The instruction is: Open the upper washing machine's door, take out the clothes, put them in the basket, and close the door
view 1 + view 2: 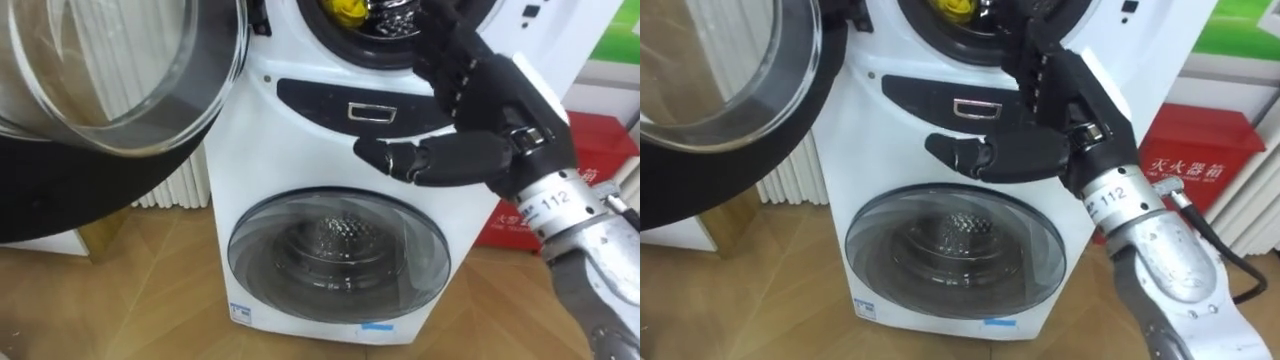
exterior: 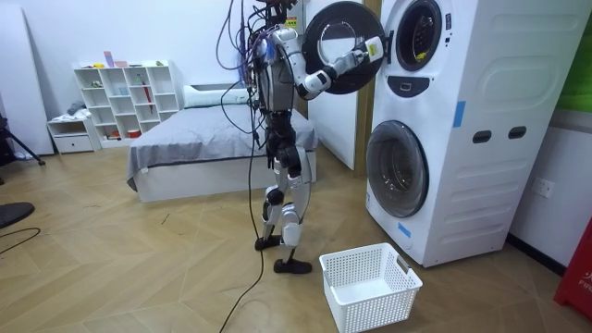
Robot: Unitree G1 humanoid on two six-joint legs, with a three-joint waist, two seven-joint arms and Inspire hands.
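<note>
Two washing machines stand stacked; the upper drum's round door (image 1: 110, 80) hangs open to my left. A yellow cloth (image 1: 345, 10) lies inside the upper drum, at the top edge of the left eye view. My right hand (image 1: 500, 95) is raised before the control panel (image 1: 370, 105), its fingers stretched up to the drum's lower rim beside the cloth and its thumb pointing left. The hand is open and holds nothing. In the room view I stand upright facing the machines with this hand (image 2: 368, 49) lifted to the upper opening.
The lower machine's door (image 1: 340, 250) is closed, its drum bare. A white laundry basket (image 2: 370, 285) sits on the wooden floor to my right, near the lower machine. A red box (image 1: 590, 150) stands to the machines' right and a white radiator (image 1: 175, 180) to their left.
</note>
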